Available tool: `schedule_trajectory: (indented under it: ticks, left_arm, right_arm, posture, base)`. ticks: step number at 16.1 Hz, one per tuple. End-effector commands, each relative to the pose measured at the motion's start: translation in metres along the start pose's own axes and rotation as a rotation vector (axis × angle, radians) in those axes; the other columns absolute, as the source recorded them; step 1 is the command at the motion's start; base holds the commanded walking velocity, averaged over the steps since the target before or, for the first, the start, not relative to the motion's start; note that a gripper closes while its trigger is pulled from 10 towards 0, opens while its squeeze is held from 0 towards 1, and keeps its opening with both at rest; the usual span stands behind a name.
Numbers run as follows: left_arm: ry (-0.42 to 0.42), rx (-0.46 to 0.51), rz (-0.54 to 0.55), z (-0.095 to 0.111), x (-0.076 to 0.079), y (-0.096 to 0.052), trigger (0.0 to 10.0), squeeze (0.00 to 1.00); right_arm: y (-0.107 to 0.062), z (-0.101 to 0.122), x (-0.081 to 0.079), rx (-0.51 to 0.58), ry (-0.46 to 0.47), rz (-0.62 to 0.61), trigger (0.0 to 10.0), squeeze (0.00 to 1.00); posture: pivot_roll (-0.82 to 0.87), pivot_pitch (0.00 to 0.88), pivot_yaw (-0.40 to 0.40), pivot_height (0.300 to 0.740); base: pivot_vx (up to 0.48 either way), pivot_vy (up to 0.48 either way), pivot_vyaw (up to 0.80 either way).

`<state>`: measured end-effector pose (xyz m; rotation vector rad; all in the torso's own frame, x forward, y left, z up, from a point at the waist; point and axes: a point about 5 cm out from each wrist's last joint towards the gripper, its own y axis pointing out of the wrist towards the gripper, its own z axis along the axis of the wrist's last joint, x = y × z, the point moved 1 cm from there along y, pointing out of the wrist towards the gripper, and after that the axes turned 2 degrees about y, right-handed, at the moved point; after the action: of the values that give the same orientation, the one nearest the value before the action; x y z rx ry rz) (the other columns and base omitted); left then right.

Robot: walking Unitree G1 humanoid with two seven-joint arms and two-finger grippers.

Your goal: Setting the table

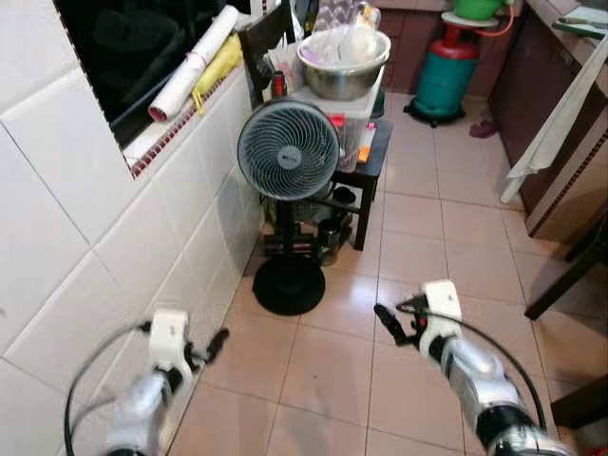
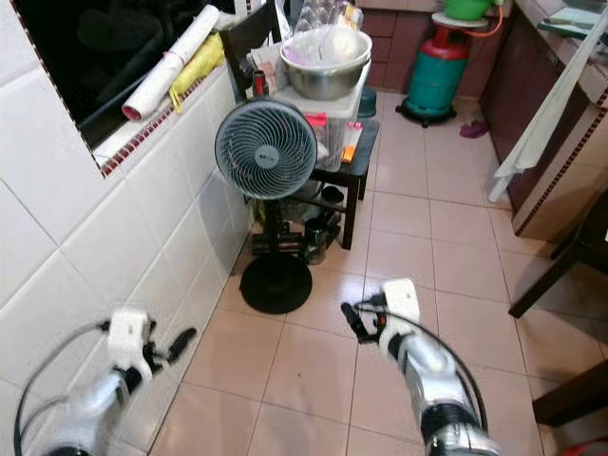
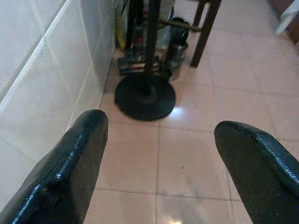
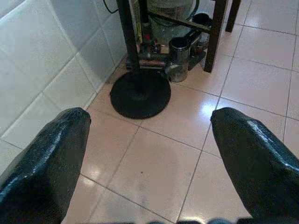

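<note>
Left eye view places you in a tiled kitchen passage, with no dining table and no tableware in reach. Judge the task as barely begun: nothing is carried, nothing laid.

Left gripper (image 1: 215,344) hangs low beside the white tiled wall (image 1: 114,237), fingers spread wide, holding nothing. Right gripper (image 1: 394,324) hovers over the floor (image 1: 427,237), fingers likewise wide apart and empty.

The nearest possible tableware is the steel bowl (image 1: 343,65) on a plastic box atop the small dark stool (image 1: 372,161), behind the standing fan (image 1: 288,150). Whether it belongs to the table setting cannot be told.

Clearance: the wall runs close along your left arm. The fan's round base (image 1: 289,285) sits ahead on the floor, with cups and clutter just behind it. Open floor lies ahead to the right, toward the green gas cylinder (image 1: 446,78). A dark furniture leg (image 1: 570,275) intrudes at the right edge.
</note>
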<state>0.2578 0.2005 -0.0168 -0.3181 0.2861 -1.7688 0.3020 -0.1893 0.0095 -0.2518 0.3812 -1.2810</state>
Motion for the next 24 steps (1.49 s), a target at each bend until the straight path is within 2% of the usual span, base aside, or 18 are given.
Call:
schedule_trajectory:
  ticks: [1, 2, 3, 4, 5, 6, 7, 8, 10, 12, 15, 17, 24]
  left_arm:
    - [0.013, 0.098, 0.032, 0.008, 0.001, -0.007, 10.0, 0.00]
    - [-0.023, 0.156, 0.062, 0.006, 0.006, -0.018, 10.0, 0.00]
    - [-0.047, 0.172, 0.067, 0.005, 0.007, -0.022, 10.0, 0.00]
    - [-0.049, 0.205, 0.067, 0.007, 0.009, -0.026, 10.0, 0.00]
    - [-0.008, 0.278, 0.059, 0.016, 0.011, -0.034, 10.0, 0.00]
    - [0.026, 0.308, 0.067, 0.021, 0.011, -0.037, 10.0, 0.00]
    - [0.015, 0.346, 0.100, 0.029, 0.009, -0.040, 10.0, 0.00]
    - [0.058, 0.423, 0.106, 0.051, 0.013, -0.045, 10.0, 0.00]
    - [0.043, 0.458, 0.090, 0.061, 0.021, -0.046, 10.0, 0.00]
    - [-0.004, 0.427, 0.111, 0.056, 0.022, -0.044, 10.0, 0.00]
    - [0.008, 0.367, 0.144, 0.054, 0.021, -0.049, 10.0, 0.00]
    - [0.001, 0.359, 0.130, 0.055, 0.023, -0.050, 10.0, 0.00]
    - [-0.045, 0.320, 0.124, 0.060, 0.019, -0.045, 10.0, 0.00]
  right_arm:
    - [-0.008, 0.004, 0.002, 0.070, 0.023, -0.019, 10.0, 0.00]
    - [-0.019, -0.003, 0.001, 0.103, 0.098, -0.058, 10.0, 0.00]
    - [-0.023, -0.005, 0.000, 0.113, 0.126, -0.068, 10.0, 0.00]
    - [-0.030, -0.006, -0.003, 0.154, 0.100, -0.081, 10.0, 0.00]
    - [-0.042, -0.005, -0.006, 0.200, 0.063, -0.107, 10.0, 0.00]
    - [-0.046, -0.004, -0.008, 0.208, 0.056, -0.099, 10.0, 0.00]
    - [-0.050, -0.002, -0.007, 0.220, 0.069, -0.130, 10.0, 0.00]
    - [-0.062, 0.023, -0.019, 0.323, 0.023, -0.084, 10.0, 0.00]
    - [-0.069, 0.039, -0.029, 0.382, 0.002, -0.061, 10.0, 0.00]
    - [-0.070, 0.038, -0.030, 0.369, -0.015, -0.067, 10.0, 0.00]
    - [-0.079, 0.031, -0.028, 0.326, 0.007, -0.106, 10.0, 0.00]
    - [-0.081, 0.027, -0.031, 0.305, 0.022, -0.109, 10.0, 0.00]
    - [-0.076, 0.027, -0.039, 0.299, 0.016, -0.137, 10.0, 0.00]
  posture:
    - [-0.01, 0.000, 0.040, 0.740]
    - [0.00, 0.000, 0.039, 0.740]
    - [0.00, 0.000, 0.039, 0.740]
    - [0.00, 0.000, 0.036, 0.740]
    - [0.00, 0.000, 0.036, 0.740]
    - [0.00, 0.000, 0.036, 0.740]
    - [-0.01, 0.000, 0.035, 0.740]
    - [-0.01, 0.000, 0.038, 0.740]
    - [-0.02, 0.000, 0.041, 0.740]
    - [-0.02, 0.000, 0.046, 0.740]
    - [-0.02, 0.000, 0.047, 0.740]
    - [-0.02, 0.000, 0.049, 0.740]
    - [-0.02, 0.000, 0.064, 0.740]
  base:
    - [0.000, 0.000, 0.00]
    - [0.000, 0.000, 0.00]
    - [0.000, 0.000, 0.00]
    - [0.000, 0.000, 0.00]
    - [0.000, 0.000, 0.00]
    - [0.000, 0.000, 0.00]
    - [0.000, 0.000, 0.00]
    - [0.000, 0.000, 0.00]
    - [0.000, 0.000, 0.00]
    - [0.000, 0.000, 0.00]
    - [0.000, 0.000, 0.00]
    - [0.000, 0.000, 0.00]
    - [0.000, 0.000, -0.80]
